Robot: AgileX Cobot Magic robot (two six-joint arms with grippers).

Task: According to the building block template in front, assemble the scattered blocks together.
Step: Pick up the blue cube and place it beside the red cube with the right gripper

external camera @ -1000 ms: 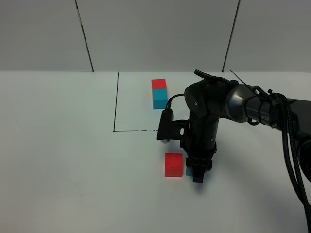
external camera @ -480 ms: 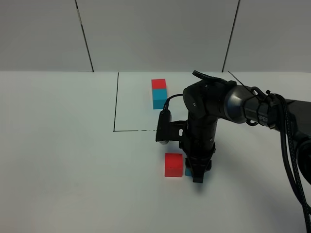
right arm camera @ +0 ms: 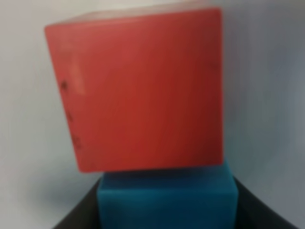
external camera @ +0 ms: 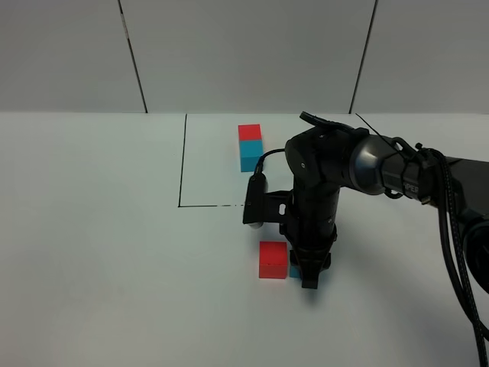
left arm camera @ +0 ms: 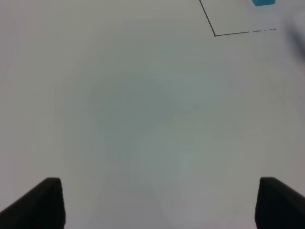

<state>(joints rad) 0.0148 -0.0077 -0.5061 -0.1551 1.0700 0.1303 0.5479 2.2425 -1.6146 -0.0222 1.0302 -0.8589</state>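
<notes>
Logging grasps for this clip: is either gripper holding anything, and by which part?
The right gripper grips the blue cube by two opposite sides; the left gripper is open and empty.

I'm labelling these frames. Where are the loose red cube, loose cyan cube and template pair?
loose red cube (external camera: pixel 273 261), exterior high view, centre of its front face.
loose cyan cube (right arm camera: pixel 167 198), right wrist view, middle of its visible face.
template pair (external camera: pixel 250 155), exterior high view, on its cyan half.
</notes>
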